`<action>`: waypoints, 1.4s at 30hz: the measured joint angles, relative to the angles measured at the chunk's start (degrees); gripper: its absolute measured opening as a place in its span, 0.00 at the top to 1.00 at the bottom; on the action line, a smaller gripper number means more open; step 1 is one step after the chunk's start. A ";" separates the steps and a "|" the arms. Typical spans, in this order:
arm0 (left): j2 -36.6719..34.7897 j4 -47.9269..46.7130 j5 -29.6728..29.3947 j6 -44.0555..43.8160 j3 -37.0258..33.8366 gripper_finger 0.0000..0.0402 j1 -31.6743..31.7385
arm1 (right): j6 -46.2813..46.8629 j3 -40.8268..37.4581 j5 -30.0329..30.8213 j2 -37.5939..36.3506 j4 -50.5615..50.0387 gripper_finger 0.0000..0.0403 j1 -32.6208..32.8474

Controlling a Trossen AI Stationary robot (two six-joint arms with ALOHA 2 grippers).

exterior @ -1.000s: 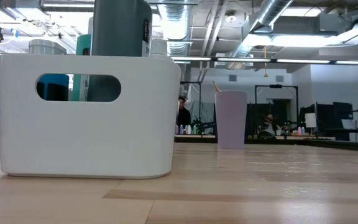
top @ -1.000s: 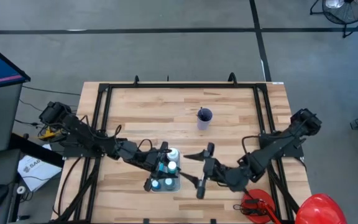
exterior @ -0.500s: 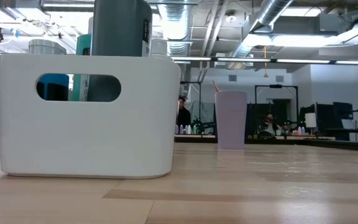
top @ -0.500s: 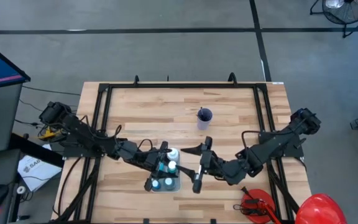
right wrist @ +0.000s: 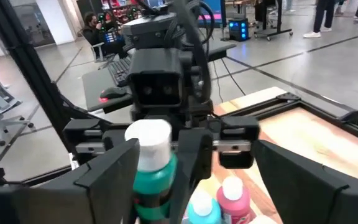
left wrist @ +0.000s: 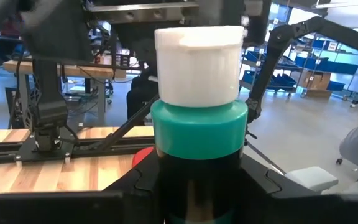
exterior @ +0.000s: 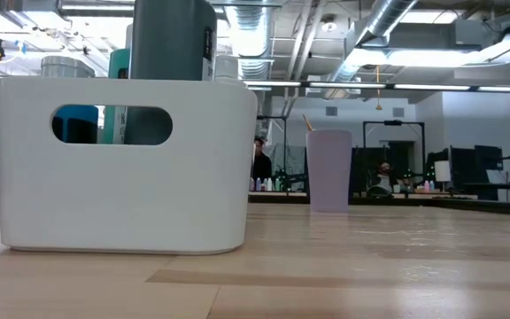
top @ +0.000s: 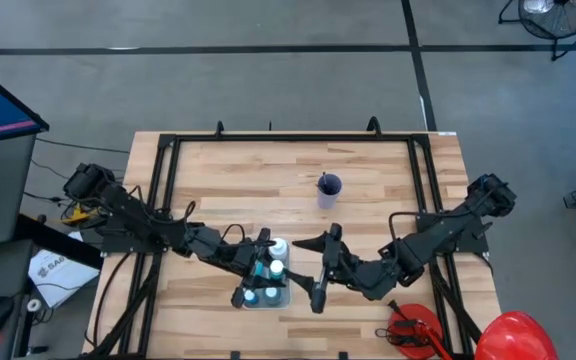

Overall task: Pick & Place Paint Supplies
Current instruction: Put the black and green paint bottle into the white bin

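Note:
A teal paint bottle (left wrist: 197, 127) with a white cap (left wrist: 197, 62) stands upright in my left gripper (top: 268, 258), over the white bin (top: 266, 290) near the table's front middle. The right wrist view shows this bottle (right wrist: 154, 177) too, with a pink bottle (right wrist: 232, 196) and a light blue one (right wrist: 201, 208) standing in the bin below it. My right gripper (top: 323, 266) hovers just right of the bin. It is open wide, faces the held bottle and has nothing between its fingers. A purple cup (top: 329, 190) with a brush in it stands farther back. My left gripper pinches the teal bottle's body just below its teal shoulder (left wrist: 197, 163) between its two fingers. The fingers come in level from the table's left. The bottle stands upright with its cap up. I cannot tell whether its base is clear of the bin.
In the low view the white bin (exterior: 127, 164) fills the left with bottles rising above its rim, and the purple cup (exterior: 328, 170) stands behind it. A red rounded thing (top: 513, 335) and a red tool (top: 413, 330) lie at the front right corner. The table's far half is bare wood except for the cup.
My right gripper has edged toward the bin and the held teal bottle and rolled a little. My left gripper and the bottle have kept still.

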 joint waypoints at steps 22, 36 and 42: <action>-0.02 -0.47 -0.02 -0.24 0.02 0.71 0.02 | 0.23 2.54 -9.63 0.77 -3.54 0.06 -2.31; -0.02 -0.88 0.04 -0.24 0.02 0.71 0.02 | 4.05 12.51 -22.50 1.57 -19.54 0.15 -5.87; -0.02 -0.85 0.11 -0.24 0.02 0.71 0.02 | 5.13 14.19 -24.33 2.51 -22.39 0.18 -7.23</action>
